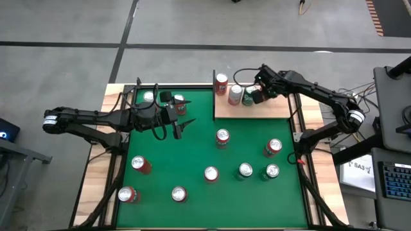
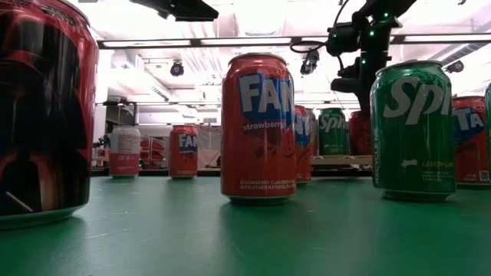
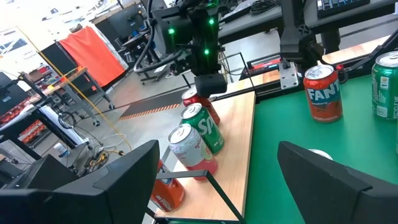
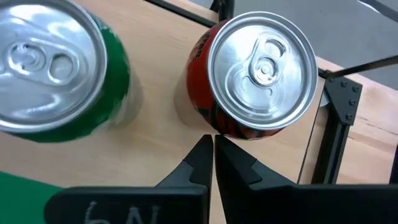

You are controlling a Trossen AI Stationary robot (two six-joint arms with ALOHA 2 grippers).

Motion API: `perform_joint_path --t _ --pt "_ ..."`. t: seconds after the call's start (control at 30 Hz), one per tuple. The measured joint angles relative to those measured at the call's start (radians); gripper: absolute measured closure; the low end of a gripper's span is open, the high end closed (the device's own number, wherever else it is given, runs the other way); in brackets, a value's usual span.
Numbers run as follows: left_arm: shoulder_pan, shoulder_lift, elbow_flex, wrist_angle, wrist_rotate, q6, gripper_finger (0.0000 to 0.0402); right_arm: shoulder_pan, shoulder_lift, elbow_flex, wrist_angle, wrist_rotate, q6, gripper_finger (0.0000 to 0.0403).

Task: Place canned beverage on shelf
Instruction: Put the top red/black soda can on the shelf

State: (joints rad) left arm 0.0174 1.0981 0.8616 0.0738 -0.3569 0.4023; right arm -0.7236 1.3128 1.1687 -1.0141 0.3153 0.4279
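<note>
The shelf point(image 1: 257, 110), a pale wood board with black rod edges, lies at the green table's far side, right of middle. Several cans stand on it in a row: a red one point(image 1: 221, 83), a pink-and-white one point(image 1: 236, 94), a green one point(image 1: 247, 100) and another red one point(image 4: 261, 74). My right gripper point(image 4: 213, 152) is shut above the shelf, pointing steeply down, its tips beside that last red can's rim and close to the green can point(image 4: 50, 68); nothing is between them. My left gripper point(image 1: 182, 125) waits open and level over the table's far left.
Several more cans stand upright on the green felt: one point(image 1: 222, 136) near the shelf's front edge, others point(image 1: 274, 146) point(image 1: 245, 170) point(image 1: 138, 163) toward the near side, two point(image 1: 149, 97) at the far left. Black frame rods run along both table sides.
</note>
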Motion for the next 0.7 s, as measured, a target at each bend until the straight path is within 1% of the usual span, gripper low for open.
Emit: perform_joint_path --t 0.43,0.7 --pt "0.0 0.0 0.0 0.0 0.0 0.0 0.0091 -0.043 0.0 0.0 0.044 0.0 -0.029 0.0394" --pt "0.0 0.0 0.0 0.0 0.0 0.001 0.0091 -0.047 0.018 0.0 0.07 0.0 -0.04 0.0394"
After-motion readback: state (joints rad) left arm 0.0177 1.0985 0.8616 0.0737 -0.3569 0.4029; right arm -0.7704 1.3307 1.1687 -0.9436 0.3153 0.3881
